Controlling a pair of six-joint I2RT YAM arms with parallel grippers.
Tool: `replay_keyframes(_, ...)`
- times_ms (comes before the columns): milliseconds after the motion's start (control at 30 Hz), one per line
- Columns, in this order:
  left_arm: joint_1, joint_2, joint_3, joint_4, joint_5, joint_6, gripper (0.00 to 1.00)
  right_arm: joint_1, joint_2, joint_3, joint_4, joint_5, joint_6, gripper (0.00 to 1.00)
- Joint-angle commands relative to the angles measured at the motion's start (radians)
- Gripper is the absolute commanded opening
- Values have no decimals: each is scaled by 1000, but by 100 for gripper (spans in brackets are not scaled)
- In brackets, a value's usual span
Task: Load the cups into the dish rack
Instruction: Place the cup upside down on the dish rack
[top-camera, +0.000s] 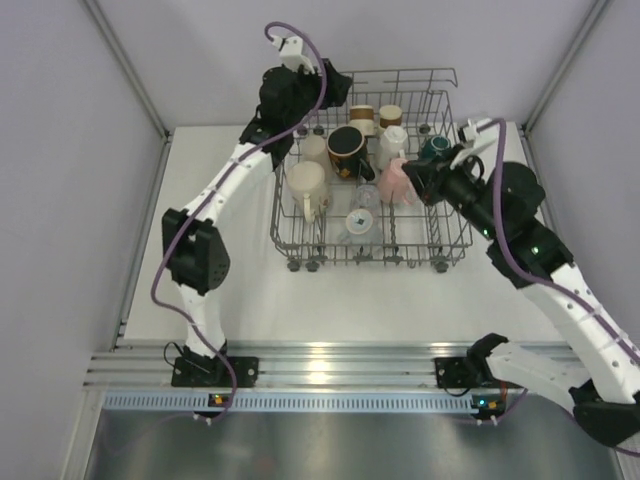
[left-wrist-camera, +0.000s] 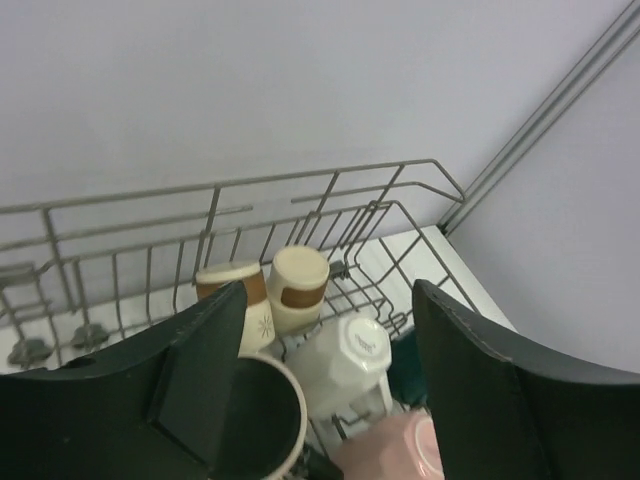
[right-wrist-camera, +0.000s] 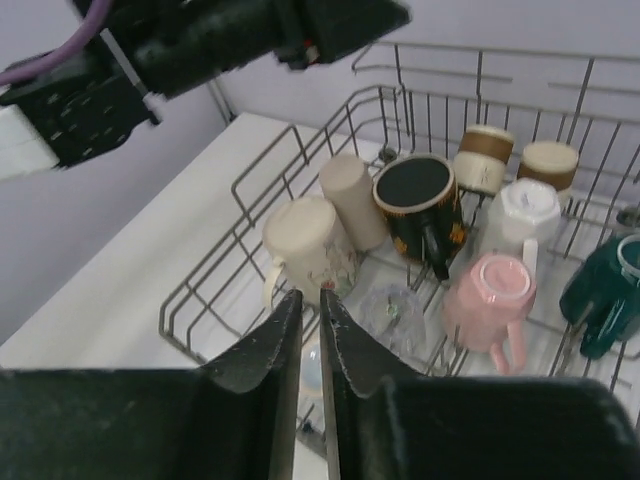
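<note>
The dish rack (top-camera: 372, 262) holds all the cups I can see. Among them are a black mug (top-camera: 345, 150), a cream mug (top-camera: 307, 185), a pink cup (top-camera: 394, 182), a white cup (top-camera: 392, 143), a dark green cup (top-camera: 435, 147), two brown-banded cups (top-camera: 362, 117) and a clear cup (top-camera: 358, 224). My left gripper (top-camera: 335, 92) hangs open over the rack's far left, above the black mug (left-wrist-camera: 250, 420), with nothing between its fingers. My right gripper (top-camera: 416, 180) is at the rack's right side, shut and empty (right-wrist-camera: 311, 293), close to the pink cup.
The rack's raised wire sides (left-wrist-camera: 330, 180) (right-wrist-camera: 200, 290) surround the cups. White table surface (top-camera: 330, 310) lies in front of the rack. Grey walls and metal posts (top-camera: 125, 70) close in the workspace on both sides. The left arm (right-wrist-camera: 200, 40) reaches across the top of the right wrist view.
</note>
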Motion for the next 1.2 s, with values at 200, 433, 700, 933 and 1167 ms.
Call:
replay_keyframes(200, 4, -417, -426, -222, 40, 2, 45, -269, 580, 489, 65, -264, 18, 0)
replay_keyframes(433, -2, -302, -361, -209, 215, -64, 0, -297, 958, 765, 85, -275, 24, 0)
replay_keyframes(700, -19, -80, -151, -254, 243, -61, 0, -309, 1219, 908, 148, -257, -8, 0)
replay_keyframes(933, -19, 31, -72, -271, 250, -48, 0, -324, 1352, 947, 178, -297, -11, 0)
replay_keyframes(1167, -25, 80, -62, -278, 198, -31, 0, -328, 1457, 1025, 165, -298, -23, 0)
